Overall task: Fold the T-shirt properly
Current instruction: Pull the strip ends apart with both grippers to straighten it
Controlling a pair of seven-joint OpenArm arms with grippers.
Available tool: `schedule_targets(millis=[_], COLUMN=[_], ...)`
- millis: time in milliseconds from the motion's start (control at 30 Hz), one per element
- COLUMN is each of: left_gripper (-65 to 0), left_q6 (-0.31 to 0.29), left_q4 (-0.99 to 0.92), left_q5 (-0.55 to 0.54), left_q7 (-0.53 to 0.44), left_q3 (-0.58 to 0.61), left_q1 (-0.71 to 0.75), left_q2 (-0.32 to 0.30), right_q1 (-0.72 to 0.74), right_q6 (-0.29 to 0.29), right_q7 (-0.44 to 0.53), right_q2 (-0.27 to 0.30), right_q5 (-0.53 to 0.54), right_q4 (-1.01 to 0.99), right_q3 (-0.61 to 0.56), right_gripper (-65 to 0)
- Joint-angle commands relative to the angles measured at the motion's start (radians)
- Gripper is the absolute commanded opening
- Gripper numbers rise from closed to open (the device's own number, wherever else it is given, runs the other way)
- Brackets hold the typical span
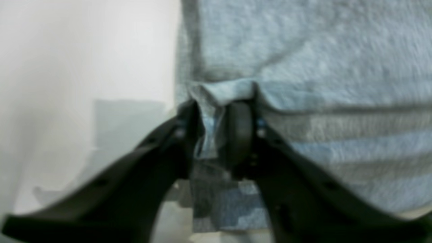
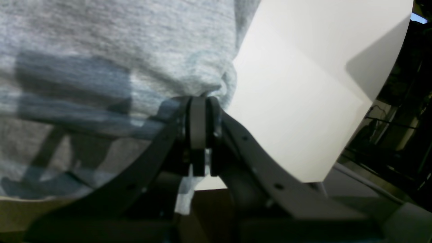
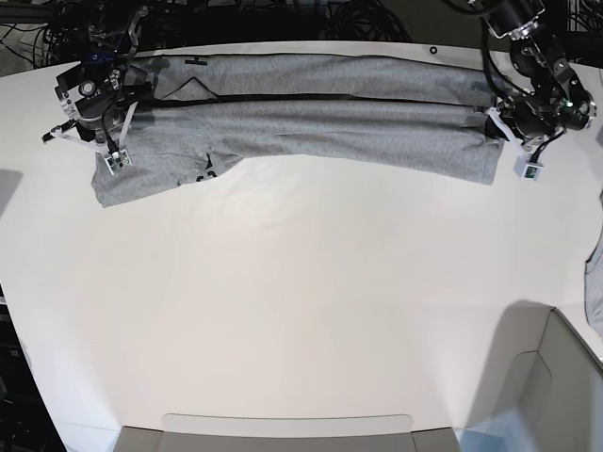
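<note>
The heather-grey T-shirt [image 3: 330,122] lies as a long, lengthwise-folded band along the far edge of the white table [image 3: 301,301]. My left gripper [image 3: 504,122] is at its right end. In the left wrist view the left gripper [image 1: 211,135] has its jaws apart, with a bunched fold of the T-shirt [image 1: 303,50] loose between them. My right gripper [image 3: 118,127] is at the shirt's left end. The right wrist view shows this right gripper [image 2: 199,125] shut, pads together, pinching the edge of the T-shirt [image 2: 101,40].
A grey open box [image 3: 556,395] stands at the near right corner. A flat grey tray [image 3: 283,428] sits at the near edge. Another piece of grey cloth [image 3: 595,292] hangs at the right border. Cables run behind the table.
</note>
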Motion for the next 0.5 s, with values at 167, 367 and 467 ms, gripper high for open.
schedule_targets(millis=[167,367,467], left_gripper=[-39.8,-39.9,-40.1], left_q6=[0.002,0.002,0.002], left_q4=[-0.001,0.014,0.033], left_q5=[0.035,0.035,0.035], left_q7=[0.025,0.025,-0.011], left_q3=[0.047,0.332,0.435], left_q1=[0.008,0.059,0.092], left_q2=[-0.003,-0.003,-0.002], right_q1=[0.007,0.007,0.007], right_q6=[0.011,0.011,0.011], right_q7=[0.000,0.000,0.000], right_q2=[0.012,0.012,0.012], right_q5=[-0.020,-0.020,-0.020], right_q4=[0.016,0.016,0.016], right_q3=[0.004,0.002,0.004], right_gripper=[-65.0,-65.0,-65.0])
